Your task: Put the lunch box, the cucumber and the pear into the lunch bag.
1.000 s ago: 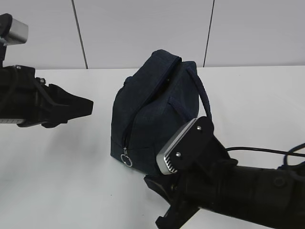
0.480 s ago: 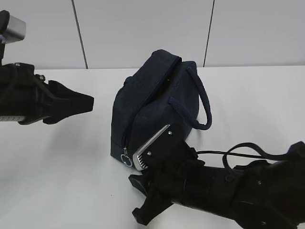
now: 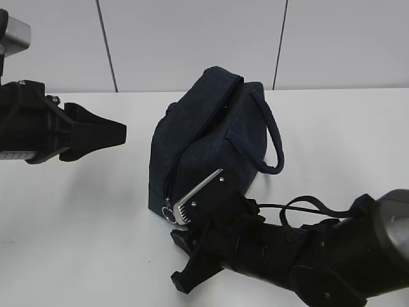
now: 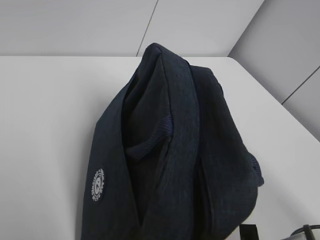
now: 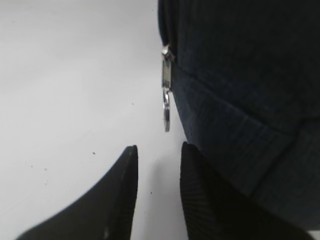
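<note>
White tabletop and pale wall panels frame the scene, and at nine o'clock the left gripper [image 3: 108, 132] hangs level and well clear, though whether its jaws are parted I cannot tell. At centre the navy lunch bag [image 3: 211, 141] stands unzipped, its top open. At five o'clock the right gripper [image 5: 157, 187] reaches in low, jaws apart and empty, lined up just below the silver zipper pull [image 5: 166, 107], probably to grasp it.

One lunch bag [image 3: 208, 137], one silver zipper pull [image 5: 166, 105], two loop handles [image 3: 265, 137], two robot arms
</note>
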### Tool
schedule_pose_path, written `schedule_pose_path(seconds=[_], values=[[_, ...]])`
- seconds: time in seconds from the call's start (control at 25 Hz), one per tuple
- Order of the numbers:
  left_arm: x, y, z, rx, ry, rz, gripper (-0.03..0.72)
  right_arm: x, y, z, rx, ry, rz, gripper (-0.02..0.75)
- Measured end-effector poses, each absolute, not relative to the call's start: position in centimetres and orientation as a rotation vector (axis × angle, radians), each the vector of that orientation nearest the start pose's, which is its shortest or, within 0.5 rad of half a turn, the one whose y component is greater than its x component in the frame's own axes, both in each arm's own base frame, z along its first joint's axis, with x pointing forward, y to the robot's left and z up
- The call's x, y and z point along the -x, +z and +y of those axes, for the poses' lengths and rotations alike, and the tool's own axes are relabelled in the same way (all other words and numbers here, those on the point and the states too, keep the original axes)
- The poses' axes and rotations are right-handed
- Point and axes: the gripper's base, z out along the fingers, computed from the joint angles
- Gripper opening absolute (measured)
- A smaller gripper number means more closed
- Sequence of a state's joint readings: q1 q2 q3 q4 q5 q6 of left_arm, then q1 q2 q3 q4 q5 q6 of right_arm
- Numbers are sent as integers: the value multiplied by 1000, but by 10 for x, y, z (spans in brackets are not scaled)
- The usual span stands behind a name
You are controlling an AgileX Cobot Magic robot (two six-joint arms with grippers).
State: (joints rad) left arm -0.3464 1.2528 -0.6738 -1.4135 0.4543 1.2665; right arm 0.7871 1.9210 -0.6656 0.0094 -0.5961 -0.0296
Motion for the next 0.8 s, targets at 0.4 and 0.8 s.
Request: schedule_pose_path(seconds=[0.4, 0.8], values=[[-221, 260, -122, -500, -756, 2112, 229, -244, 111, 244, 835, 453, 1954, 240], [-220, 260, -122, -502, -758, 2112, 229, -249, 98, 250, 850, 443, 1985, 240]])
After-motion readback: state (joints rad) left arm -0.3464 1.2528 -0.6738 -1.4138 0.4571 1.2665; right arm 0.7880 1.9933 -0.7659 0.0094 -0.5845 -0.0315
